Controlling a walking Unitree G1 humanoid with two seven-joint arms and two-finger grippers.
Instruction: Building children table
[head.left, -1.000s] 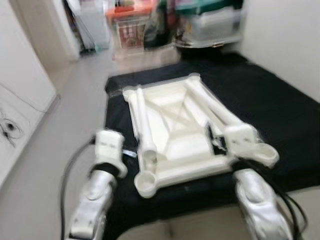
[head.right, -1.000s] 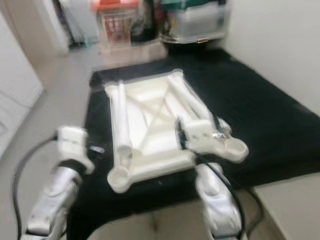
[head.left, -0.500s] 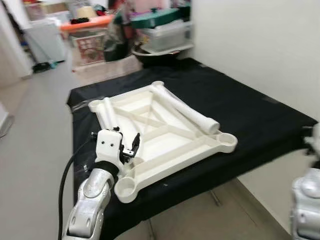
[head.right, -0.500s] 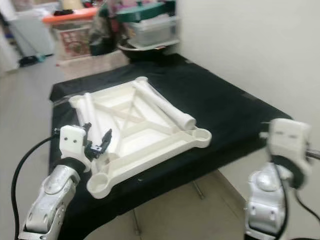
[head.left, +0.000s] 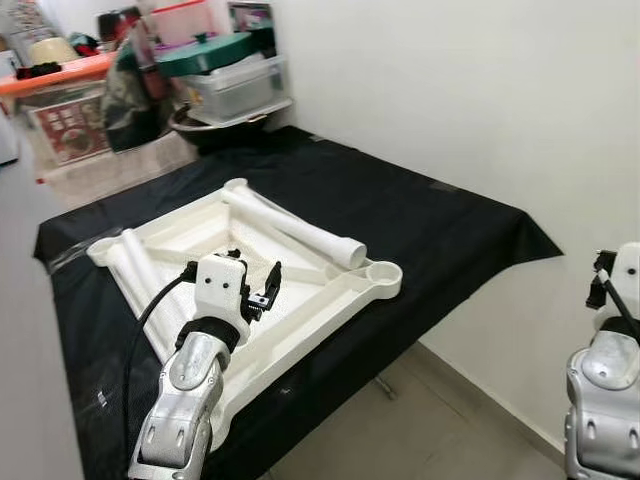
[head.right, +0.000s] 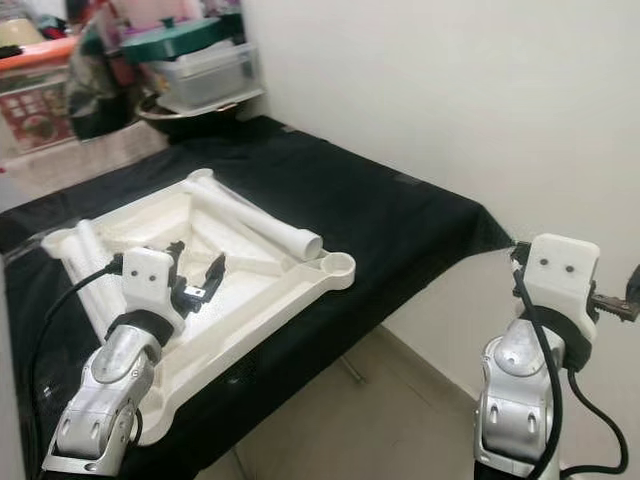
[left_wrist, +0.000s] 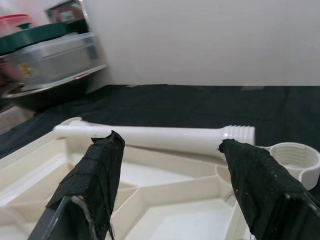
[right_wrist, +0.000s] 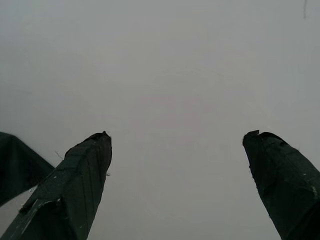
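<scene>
In the left eye view a white tabletop (head.left: 300, 300) lies upside down on a black cloth (head.left: 430, 220) spread over a low platform, its ribbed underside up. One white leg (head.left: 290, 226) lies loose across its far right part and another leg (head.left: 135, 265) along its left edge. The left gripper (head.left: 262, 290) hovers over the near middle of the tabletop, fingers parted and holding nothing, with the loose leg just beyond it.

The right eye view shows the right gripper (head.right: 625, 300) raised at the far right, well apart from the tabletop and off the cloth's edge.

In the left wrist view the spread fingers (left_wrist: 95, 175) frame the leg (left_wrist: 165, 137), with a round corner socket (left_wrist: 295, 157) right of the right finger.

In the right wrist view the fingers (right_wrist: 80, 175) stand apart before a bare white wall (right_wrist: 165, 75).
</scene>
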